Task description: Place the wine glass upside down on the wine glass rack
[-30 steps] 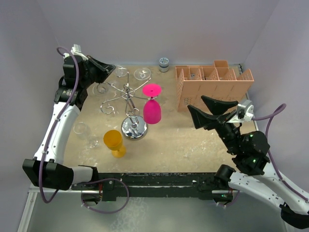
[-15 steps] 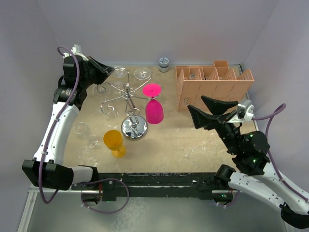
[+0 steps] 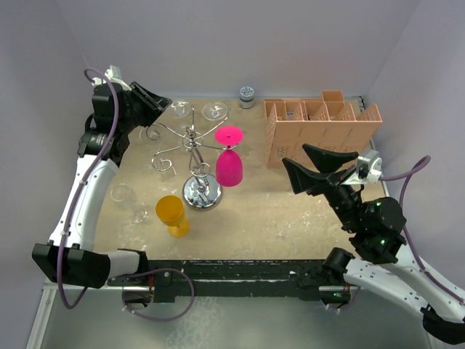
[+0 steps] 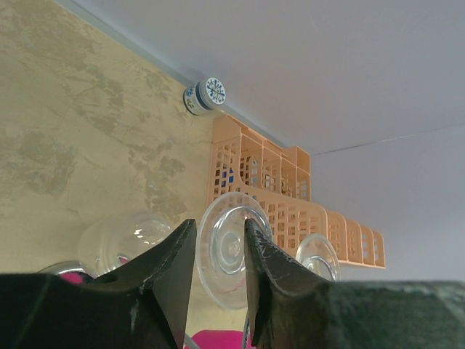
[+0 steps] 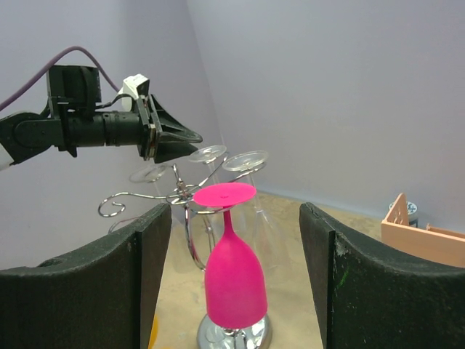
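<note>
Glass (image 3: pixel 179 110), a clear one, hangs with its foot up on a curled arm of the rack (image 3: pixel 195 163), at 11 o'clock from the post. The left gripper (image 3: pixel 166 107) is just beside it, on its 9 o'clock side. Its fingers (image 4: pixel 174 269) stand a little apart with a narrow gap. In the wrist view the round foot of the glass shows through this gap, beyond the tips. I cannot tell whether a finger touches the glass.

A second clear glass (image 3: pixel 214 110) hangs at 1 o'clock from the post, and a pink glass (image 3: pixel 229 166) hangs upside down at 3 o'clock. On the counter (image 3: pixel 276 211) a yellow glass (image 3: pixel 171 214) stands at 7 o'clock from the rack's base, and a third clear glass (image 3: pixel 125 195) is at 9 o'clock. A small jar (image 3: pixel 247 96) sits by the far wall at 1 o'clock, and an orange box (image 3: pixel 320 131) at 2 o'clock. The right gripper (image 3: pixel 294 155) hovers well apart at 4 o'clock, its jaws spread wide and holding nothing.
</note>
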`<state>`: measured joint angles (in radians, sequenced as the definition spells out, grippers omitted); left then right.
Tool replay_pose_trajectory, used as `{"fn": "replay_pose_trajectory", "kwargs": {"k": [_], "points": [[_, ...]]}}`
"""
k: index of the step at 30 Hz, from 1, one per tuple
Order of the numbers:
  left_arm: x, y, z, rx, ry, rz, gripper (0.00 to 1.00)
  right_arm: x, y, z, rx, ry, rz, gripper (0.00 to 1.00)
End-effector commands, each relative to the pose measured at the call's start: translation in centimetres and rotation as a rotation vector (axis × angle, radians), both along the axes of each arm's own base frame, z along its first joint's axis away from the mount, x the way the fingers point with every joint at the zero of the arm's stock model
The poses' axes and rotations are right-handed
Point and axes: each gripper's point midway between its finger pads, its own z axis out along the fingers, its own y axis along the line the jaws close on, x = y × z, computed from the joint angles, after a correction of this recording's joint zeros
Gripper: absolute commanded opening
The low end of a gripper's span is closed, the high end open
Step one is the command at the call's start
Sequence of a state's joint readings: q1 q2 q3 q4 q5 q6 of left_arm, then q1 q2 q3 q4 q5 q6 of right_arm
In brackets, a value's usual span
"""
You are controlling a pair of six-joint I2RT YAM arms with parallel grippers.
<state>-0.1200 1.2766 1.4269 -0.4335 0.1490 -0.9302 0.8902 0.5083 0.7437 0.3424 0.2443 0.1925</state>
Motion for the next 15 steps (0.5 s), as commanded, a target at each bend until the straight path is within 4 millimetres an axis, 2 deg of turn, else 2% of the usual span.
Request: {"fn": "replay_pose_trajectory", "kwargs": {"k": [1,9,15], "points": [[-0.7,0.6,4.9,0.016,-0.146,0.013,0.31,-0.4,-0.4,1.6,0.055,-0.025,0.008,0.73],[-0.9,0.8,6.3,0.06,-0.176,0.012,0.41,-0.4,-0.3,1.5,0.057,-0.015,0.011,0.73],[-1.7,3.9,5.7,0.224,-0.114,0.12,0.48,0.4,-0.5,1.1,0.063,0.049,-0.019,0.73]]}}
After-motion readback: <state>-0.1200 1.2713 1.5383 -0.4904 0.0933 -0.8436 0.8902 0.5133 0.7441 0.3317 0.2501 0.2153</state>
